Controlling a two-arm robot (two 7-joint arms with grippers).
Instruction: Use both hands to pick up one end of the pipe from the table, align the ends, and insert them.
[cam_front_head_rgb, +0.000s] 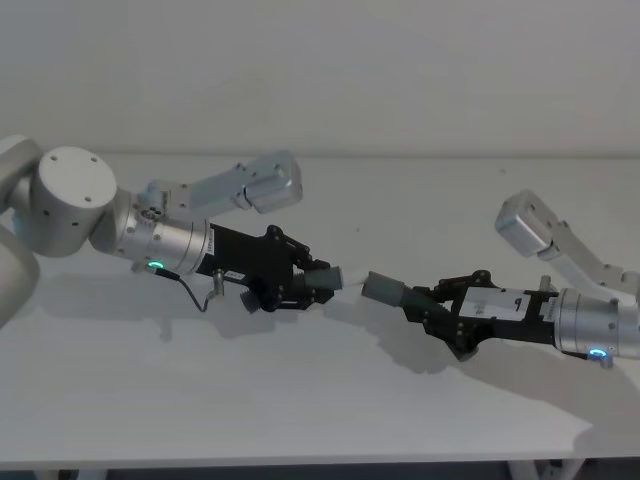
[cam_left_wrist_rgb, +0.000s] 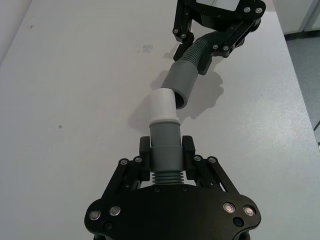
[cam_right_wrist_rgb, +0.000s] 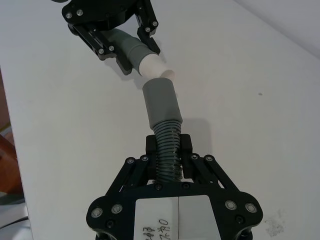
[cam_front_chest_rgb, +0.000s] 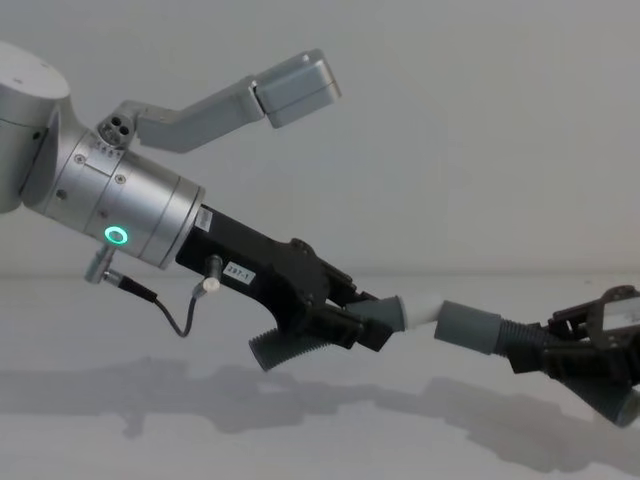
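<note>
Here the whitish tip (cam_left_wrist_rgb: 164, 104) meets the wider grey socket cuff (cam_left_wrist_rgb: 180, 82).

**Two pipe ends meeting in mid-air**

The left pipe piece (cam_left_wrist_rgb: 165, 145) is dark grey with a ribbed middle and a narrow cuff ending in a whitish tip (cam_left_wrist_rgb: 163, 106). The right pipe piece (cam_right_wrist_rgb: 164, 135) carries a wider grey socket cuff (cam_right_wrist_rgb: 160, 102). Both are held above the white desk (cam_front_head_rgb: 300, 400), tip at the socket's mouth, slightly angled, not seated.
</note>
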